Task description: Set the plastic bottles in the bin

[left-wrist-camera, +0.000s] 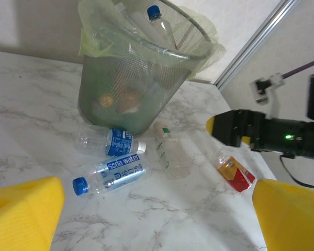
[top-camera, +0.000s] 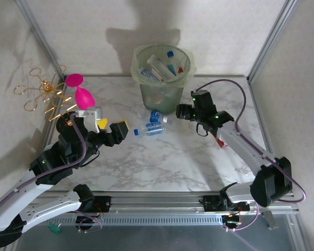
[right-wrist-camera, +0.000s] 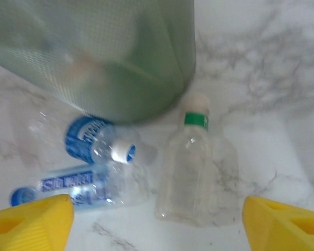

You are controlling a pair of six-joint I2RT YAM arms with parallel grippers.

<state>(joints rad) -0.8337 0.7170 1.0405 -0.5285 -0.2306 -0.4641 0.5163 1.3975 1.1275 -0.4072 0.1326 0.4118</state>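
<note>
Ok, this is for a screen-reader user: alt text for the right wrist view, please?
A clear bottle with a green neck band lies on the marble table beside the base of the green bin, two blue-labelled bottles to its left. The open right gripper shows yellow fingertips in the bottom corners.

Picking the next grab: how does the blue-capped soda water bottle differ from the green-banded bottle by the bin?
The soda water bottle has a blue cap and blue label; the green-banded bottle has a white cap and a mostly bare body. The soda water bottle's cap points away from the bin; the green-banded bottle's points at its base. Both are clear and lie flat.
</note>
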